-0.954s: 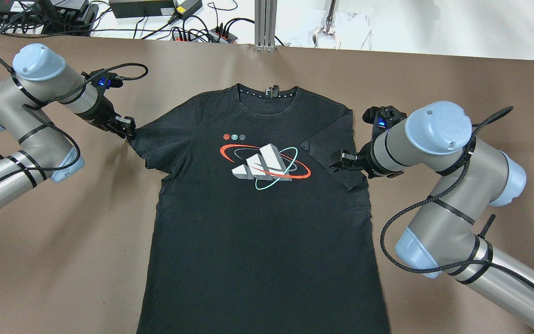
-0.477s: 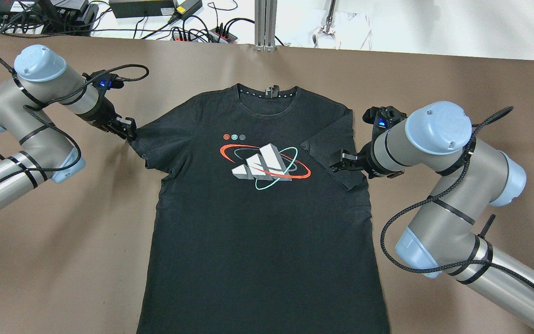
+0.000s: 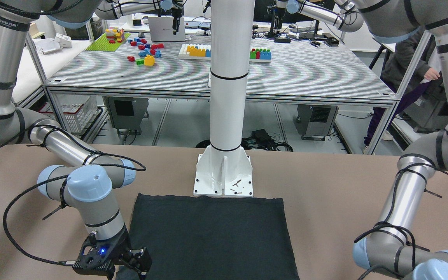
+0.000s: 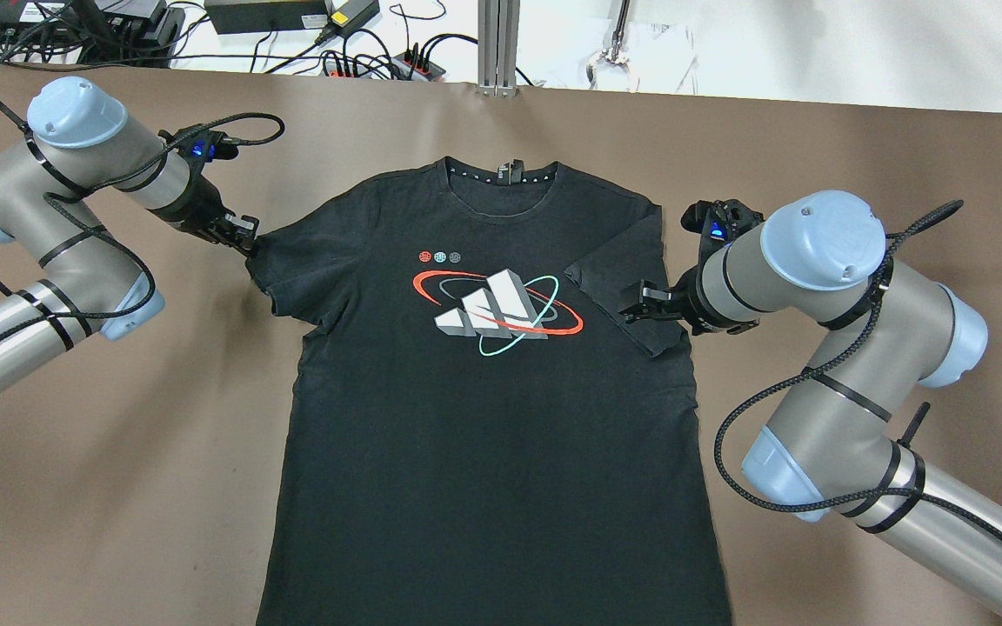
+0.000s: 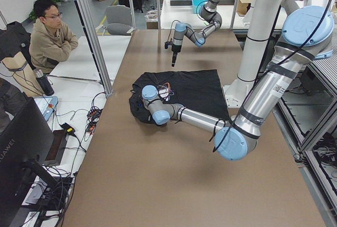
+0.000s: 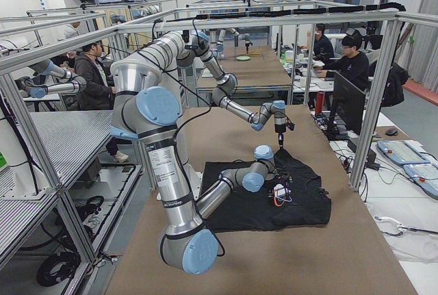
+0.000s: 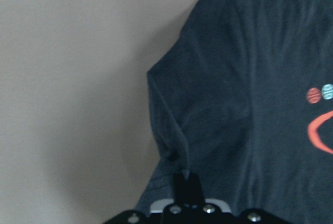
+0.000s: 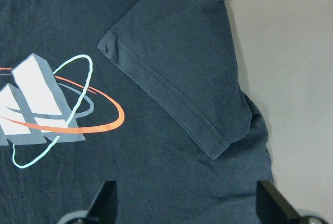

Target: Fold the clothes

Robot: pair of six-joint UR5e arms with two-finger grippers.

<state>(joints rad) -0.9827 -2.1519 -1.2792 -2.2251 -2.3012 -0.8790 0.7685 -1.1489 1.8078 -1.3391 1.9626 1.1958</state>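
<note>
Pinching sleeve hem [image 4: 263, 266] of black T-shirt [image 4: 484, 435] in closed left gripper [image 4: 245, 243], with right gripper [image 4: 634, 306] spread wide and empty (above folded-in sleeve [image 4: 631, 261]); best lifted low, laid inward flat

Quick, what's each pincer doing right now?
Left pincer: closed, pinching a sleeve of the T-shirt.
Right pincer: open, holding nothing, over the folded sleeve.

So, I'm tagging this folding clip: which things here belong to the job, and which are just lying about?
Job:
T-shirt, spread on the table
left gripper, shut on one sleeve
right gripper, open over the other, folded-in sleeve

Lying about:
cables beyond the table
bricks on the bench behind
</note>
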